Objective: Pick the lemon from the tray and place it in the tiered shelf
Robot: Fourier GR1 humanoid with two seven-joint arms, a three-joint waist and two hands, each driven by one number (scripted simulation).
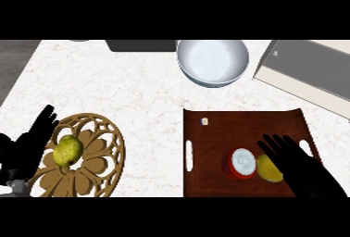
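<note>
A yellow lemon (268, 168) lies on the dark brown tray (226, 125) near its front right, beside a red-and-white round object (240, 163). My right hand (299, 164) hovers over the tray just right of the lemon, fingers straight and spread, touching or nearly touching its right side. The tiered shelf (92, 139), a round wooden openwork piece, sits at the left with a yellow-green pear-like fruit (67, 150) on it. My left hand (31, 139) rests open at the left edge, fingers up, partly over the shelf's left rim.
A white bowl (212, 61) stands at the back centre. A grey box (308, 69) lies at the back right and a dark object (140, 45) at the back edge. A small white item (204, 121) lies on the tray's far left.
</note>
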